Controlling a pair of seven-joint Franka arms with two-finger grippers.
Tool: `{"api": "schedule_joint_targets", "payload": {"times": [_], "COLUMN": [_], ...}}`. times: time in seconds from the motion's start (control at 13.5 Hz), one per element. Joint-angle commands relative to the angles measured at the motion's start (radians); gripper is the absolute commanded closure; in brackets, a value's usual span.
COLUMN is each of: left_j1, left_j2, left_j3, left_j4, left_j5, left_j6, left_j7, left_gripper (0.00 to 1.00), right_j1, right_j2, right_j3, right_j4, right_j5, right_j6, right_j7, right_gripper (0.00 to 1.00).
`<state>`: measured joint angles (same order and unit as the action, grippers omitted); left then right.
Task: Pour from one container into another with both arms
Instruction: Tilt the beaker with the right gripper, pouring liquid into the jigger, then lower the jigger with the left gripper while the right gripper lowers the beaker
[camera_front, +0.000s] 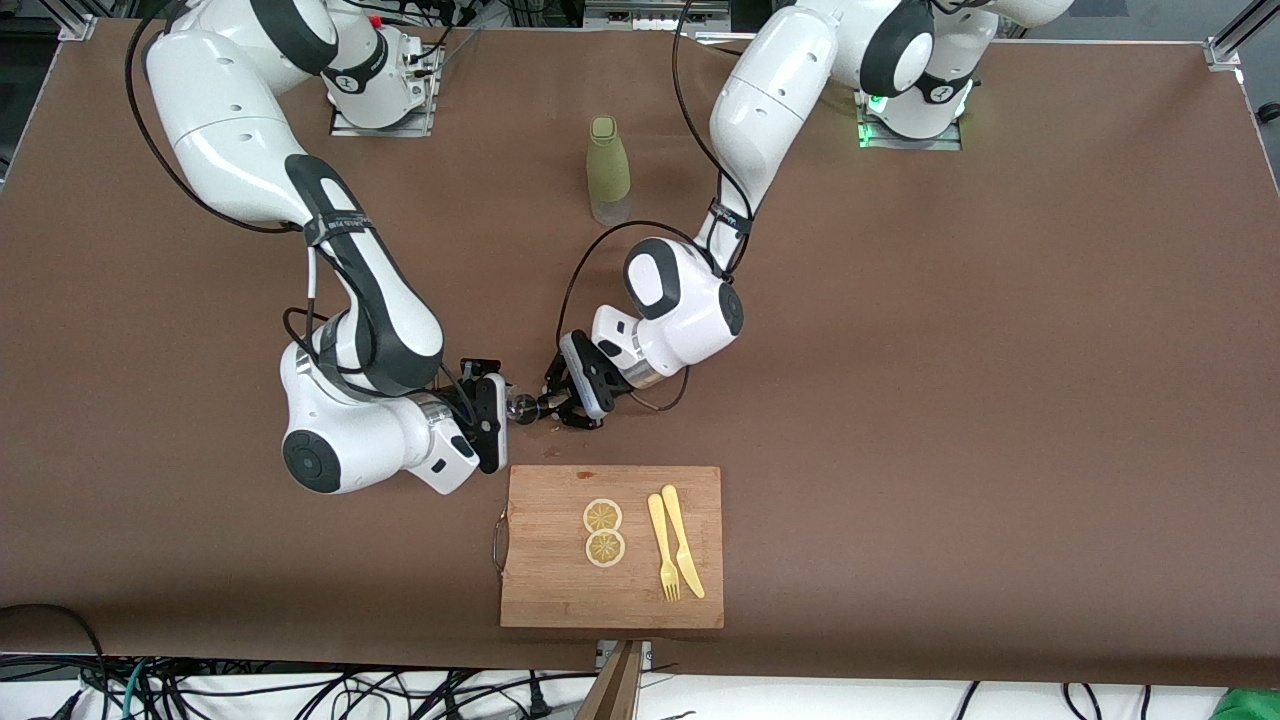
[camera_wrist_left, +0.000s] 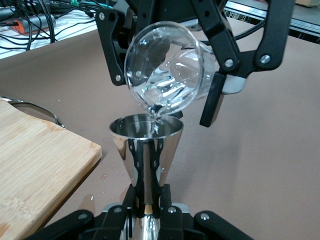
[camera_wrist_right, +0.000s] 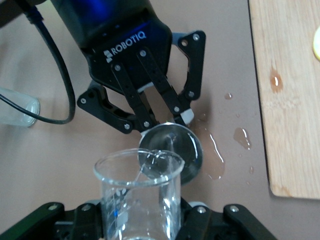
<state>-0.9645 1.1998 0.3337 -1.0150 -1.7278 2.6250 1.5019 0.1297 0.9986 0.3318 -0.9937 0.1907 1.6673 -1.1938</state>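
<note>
Over the table just beside the cutting board, my left gripper (camera_front: 548, 405) is shut on the waist of the steel jigger (camera_wrist_left: 146, 150), which stands upright with its round mouth (camera_wrist_right: 172, 152) up. My right gripper (camera_front: 500, 405) is shut on the small clear glass (camera_wrist_left: 165, 75). The glass is tipped over the jigger, its rim touching or just above the jigger's mouth. A thin stream of water (camera_wrist_left: 155, 117) runs from the glass's lip into the jigger. In the right wrist view the glass (camera_wrist_right: 137, 195) fills the space between my right gripper's jaws, with the left gripper (camera_wrist_right: 165, 131) facing it.
Water drops (camera_wrist_right: 215, 150) lie on the brown table under the jigger and on the wooden cutting board (camera_front: 550, 580). The board carries two lemon slices (camera_front: 603, 515), a yellow fork and a knife (camera_front: 675, 555). A tall olive-green bottle (camera_front: 608, 170) stands nearer the arms' bases.
</note>
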Motion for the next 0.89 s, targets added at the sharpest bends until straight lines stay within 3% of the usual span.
{"api": "schedule_joint_targets", "payload": {"times": [0.0, 0.59, 0.82], "left_j1": [-0.002, 0.013, 0.055], "left_j2": [0.017, 0.006, -0.031], "left_j3": [0.011, 0.011, 0.007], "left_j4": [0.035, 0.033, 0.027], "left_j5": [-0.027, -0.027, -0.079], "left_j6": [0.007, -0.006, -0.075], "left_j7": [0.0, 0.003, 0.108], "left_gripper": [1.0, 1.0, 1.0], "right_j1": [-0.028, -0.094, -0.133], "right_j2": [-0.014, -0.012, -0.009], "right_j3": [0.023, 0.015, 0.01], "right_j4": [0.003, 0.0, -0.006], "right_j5": [-0.002, 0.116, 0.209], "right_j6": [-0.02, -0.021, -0.02], "right_j7": [-0.056, -0.223, -0.292], "right_gripper": [0.68, 0.68, 0.68]}}
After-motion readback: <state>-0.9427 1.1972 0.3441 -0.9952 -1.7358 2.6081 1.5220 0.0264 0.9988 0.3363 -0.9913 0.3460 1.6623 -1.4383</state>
